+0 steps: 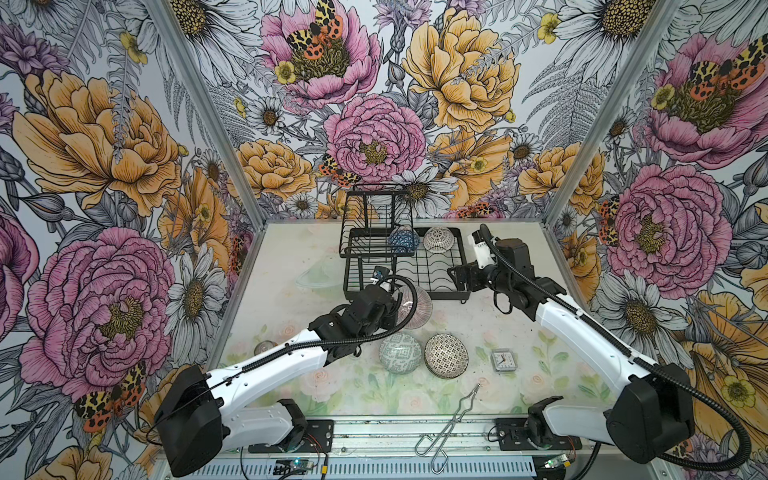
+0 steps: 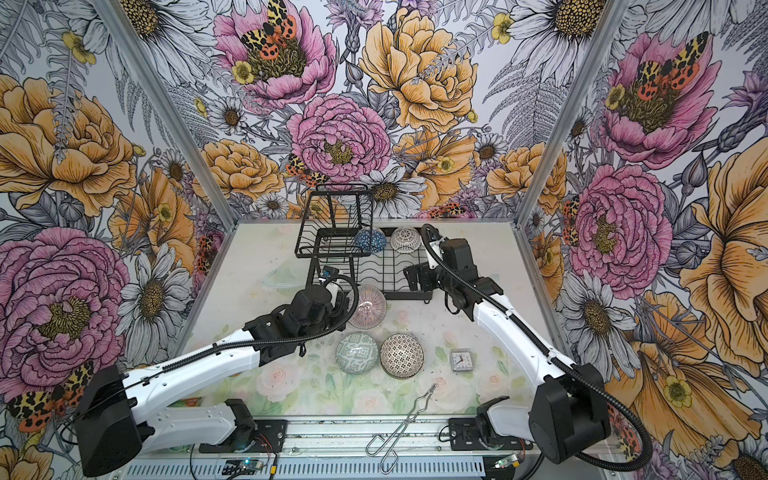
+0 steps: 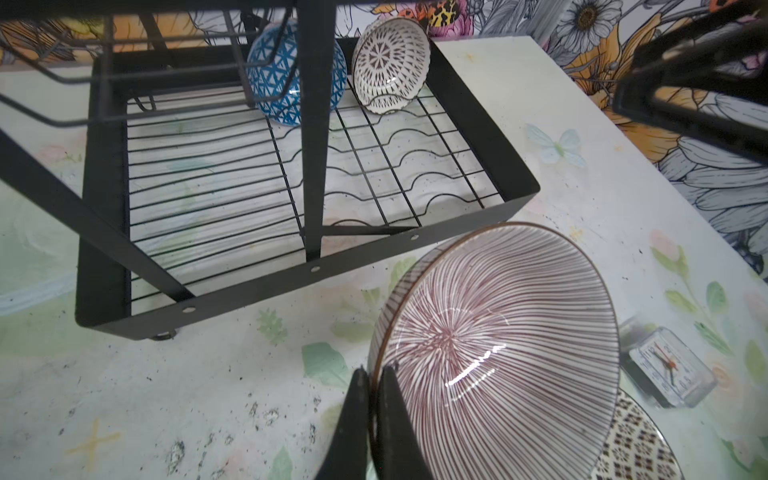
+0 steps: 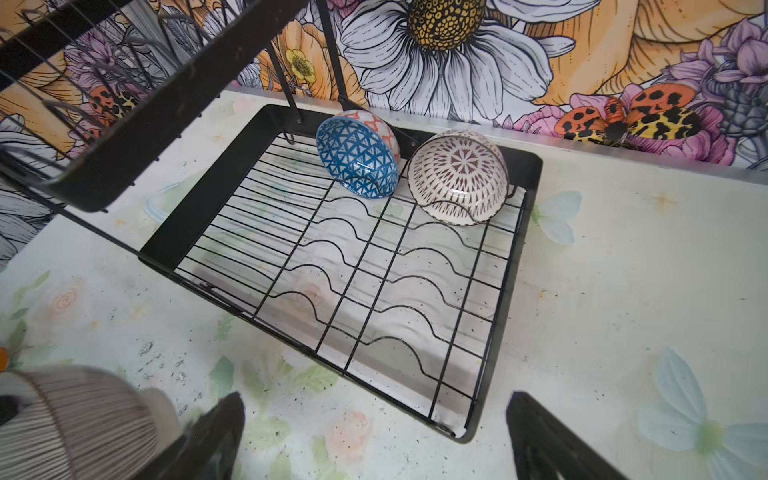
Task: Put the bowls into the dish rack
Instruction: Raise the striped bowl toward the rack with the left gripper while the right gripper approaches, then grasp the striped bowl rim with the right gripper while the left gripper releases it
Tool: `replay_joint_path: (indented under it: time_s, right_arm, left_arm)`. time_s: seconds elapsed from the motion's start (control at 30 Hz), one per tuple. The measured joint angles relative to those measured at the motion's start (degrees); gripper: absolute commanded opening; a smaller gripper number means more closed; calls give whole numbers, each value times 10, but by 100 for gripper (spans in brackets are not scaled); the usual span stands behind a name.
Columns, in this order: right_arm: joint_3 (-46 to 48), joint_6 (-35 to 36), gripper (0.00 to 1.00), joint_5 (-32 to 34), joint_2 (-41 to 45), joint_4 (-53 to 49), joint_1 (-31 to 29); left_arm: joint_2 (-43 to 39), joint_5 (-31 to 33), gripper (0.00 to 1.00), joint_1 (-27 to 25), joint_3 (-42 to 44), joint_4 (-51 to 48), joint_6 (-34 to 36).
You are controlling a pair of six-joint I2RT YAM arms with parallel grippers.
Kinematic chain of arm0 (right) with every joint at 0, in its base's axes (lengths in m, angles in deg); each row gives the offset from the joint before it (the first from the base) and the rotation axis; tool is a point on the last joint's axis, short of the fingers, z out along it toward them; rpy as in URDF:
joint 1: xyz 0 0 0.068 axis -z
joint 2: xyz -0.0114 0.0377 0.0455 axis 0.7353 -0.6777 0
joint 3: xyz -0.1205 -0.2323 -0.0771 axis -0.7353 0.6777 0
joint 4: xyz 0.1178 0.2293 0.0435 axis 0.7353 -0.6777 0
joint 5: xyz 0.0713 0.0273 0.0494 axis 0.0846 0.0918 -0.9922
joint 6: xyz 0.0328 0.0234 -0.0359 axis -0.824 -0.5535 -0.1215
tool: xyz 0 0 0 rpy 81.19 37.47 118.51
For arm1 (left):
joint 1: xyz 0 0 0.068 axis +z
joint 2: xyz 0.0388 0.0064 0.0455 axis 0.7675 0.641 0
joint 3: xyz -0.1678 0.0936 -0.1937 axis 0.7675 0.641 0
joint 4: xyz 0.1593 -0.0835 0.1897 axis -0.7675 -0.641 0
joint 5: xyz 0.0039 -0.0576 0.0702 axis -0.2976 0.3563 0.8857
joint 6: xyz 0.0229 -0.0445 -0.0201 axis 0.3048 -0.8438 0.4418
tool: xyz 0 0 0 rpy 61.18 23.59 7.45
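My left fingers (image 3: 353,415) are pinched tight on the rim of the pink striped bowl (image 3: 498,353). So my left gripper (image 3: 376,374) holds it tipped on its side, just at 6 o'clock of the dish rack (image 3: 257,289). My right gripper (image 4: 376,398) is wide open with nothing in it, by the rack's 4 o'clock corner. The blue bowl (image 1: 404,240) and dotted bowl (image 1: 440,240) stand on edge at the rack's 12 o'clock end. The maze bowl (image 1: 400,353) and mosaic bowl (image 1: 446,356) sit on the table (image 1: 519,374), at 6 o'clock of the held one
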Motion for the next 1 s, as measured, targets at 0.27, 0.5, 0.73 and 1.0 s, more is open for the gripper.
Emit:
replay_joint_path:
  time_s: [0.27, 0.5, 0.73, 1.0]
  right_arm:
    - [0, -26, 100, -54, 10, 0, -33]
    - [-6, -36, 97, -69, -5, 0, -45]
    - [-24, -56, 84, -66, -50, 0, -51]
    - [-50, -83, 64, -67, -87, 0, -60]
  left_arm:
    - [66, 32, 0, 4, -21, 77, 31]
    - [93, 31, 0, 14, -52, 120, 37]
    - [108, 25, 0, 15, -63, 138, 37]
    - [113, 11, 0, 21, -70, 141, 41]
